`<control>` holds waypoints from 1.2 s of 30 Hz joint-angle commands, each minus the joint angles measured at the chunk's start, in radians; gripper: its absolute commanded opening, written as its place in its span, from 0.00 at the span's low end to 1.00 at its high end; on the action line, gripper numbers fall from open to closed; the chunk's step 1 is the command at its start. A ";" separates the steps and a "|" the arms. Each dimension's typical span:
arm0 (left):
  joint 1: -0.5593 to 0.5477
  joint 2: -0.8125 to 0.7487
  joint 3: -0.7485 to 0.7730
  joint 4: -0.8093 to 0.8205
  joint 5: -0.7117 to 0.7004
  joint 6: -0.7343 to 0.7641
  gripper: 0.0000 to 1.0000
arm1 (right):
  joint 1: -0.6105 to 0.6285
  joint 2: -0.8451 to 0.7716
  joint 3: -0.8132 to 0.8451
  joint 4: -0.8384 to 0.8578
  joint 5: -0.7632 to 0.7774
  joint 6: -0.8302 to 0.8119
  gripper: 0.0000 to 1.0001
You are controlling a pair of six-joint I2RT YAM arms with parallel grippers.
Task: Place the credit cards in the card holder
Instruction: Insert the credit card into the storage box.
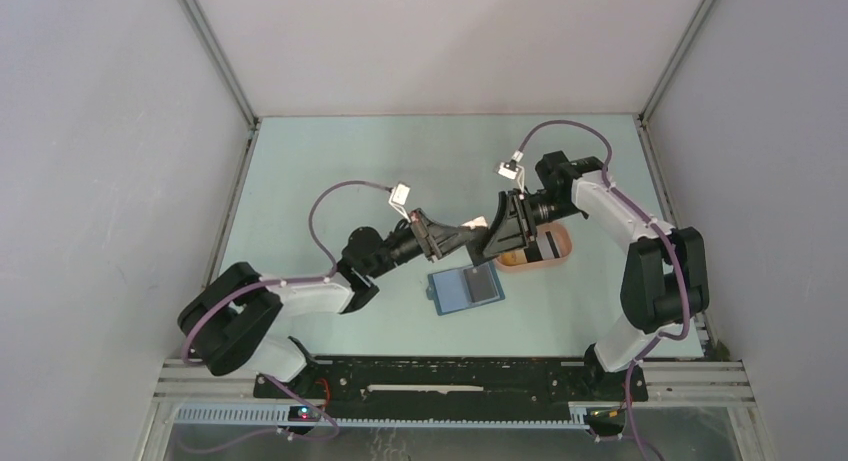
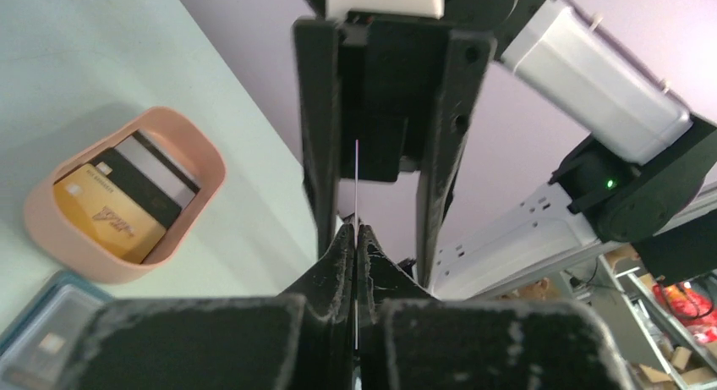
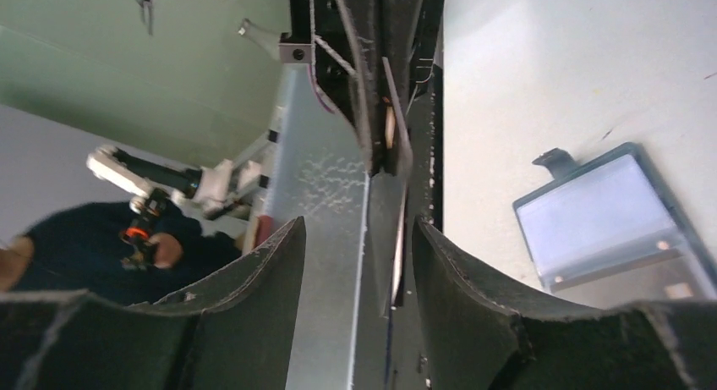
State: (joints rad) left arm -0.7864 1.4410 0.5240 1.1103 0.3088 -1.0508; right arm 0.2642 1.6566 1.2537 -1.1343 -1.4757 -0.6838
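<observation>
While my two arms meet above the pale green tabletop [image 1: 330, 171], my left hand [image 2: 357, 242] is pressed together on a thin card [image 2: 357, 178], pinching it by one edge. The left wrist camera sees the card only edge-on, as a fine pale line. My right hand [image 3: 357, 233] faces the left one nose to nose. Its fingers are spread, one on each side of the card, and from the wrist views neither appears to touch it.

Below the two hands, slightly toward me, the dark-blue wallet [image 1: 465, 288] lies open and flat, its lighter blue inside facing up. A darker patch covers its right half; I cannot tell whether that is a card.

Just right of the wallet sits a peach-pink tray [image 2: 203, 166], partly hidden under my right hand in the overhead view. Inside it an orange-yellow card [image 2: 106, 216] lies beside several dark cards [image 2: 148, 183], black and grey, overlapping one another and leaning against the tray's wall.
</observation>
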 commanded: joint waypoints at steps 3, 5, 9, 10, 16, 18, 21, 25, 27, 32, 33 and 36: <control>0.041 -0.123 -0.152 0.080 0.077 0.018 0.00 | 0.001 -0.053 0.059 -0.211 0.161 -0.292 0.58; 0.072 -0.138 -0.205 0.108 0.089 -0.082 0.00 | 0.002 -0.108 0.024 -0.094 0.225 -0.183 0.58; 0.155 -0.091 -0.295 0.248 0.152 -0.380 0.00 | 0.014 -0.226 -0.069 0.177 0.431 0.057 0.58; 0.173 -0.065 -0.316 0.300 0.171 -0.465 0.00 | 0.012 -0.235 -0.075 0.196 0.445 0.080 0.58; 0.235 0.056 -0.338 0.407 0.280 -0.728 0.00 | 0.006 -0.233 -0.074 0.205 0.446 0.108 0.57; 0.249 0.080 -0.326 0.408 0.313 -0.738 0.00 | 0.010 -0.235 -0.076 0.209 0.454 0.112 0.57; 0.255 0.093 -0.318 0.407 0.323 -0.714 0.00 | 0.013 -0.247 -0.081 0.210 0.468 0.109 0.57; 0.254 0.100 -0.332 0.407 0.314 -0.636 0.00 | 0.016 -0.288 -0.107 0.238 0.501 0.100 0.57; 0.246 0.082 -0.358 0.405 0.275 -0.562 0.00 | 0.021 -0.314 -0.126 0.258 0.512 0.080 0.57; 0.170 0.046 -0.420 0.395 0.136 -0.349 0.00 | 0.069 -0.415 -0.219 0.330 0.516 -0.071 0.60; 0.152 0.039 -0.432 0.393 0.095 -0.314 0.00 | 0.083 -0.433 -0.239 0.338 0.518 -0.127 0.61; 0.095 0.013 -0.478 0.393 -0.077 -0.229 0.00 | 0.115 -0.462 -0.291 0.361 0.536 -0.271 0.64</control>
State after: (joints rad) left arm -0.6312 1.5032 0.1005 1.4563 0.4557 -1.4746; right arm 0.3401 1.2407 1.0088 -0.8387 -0.9604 -0.7437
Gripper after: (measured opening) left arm 0.009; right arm 0.628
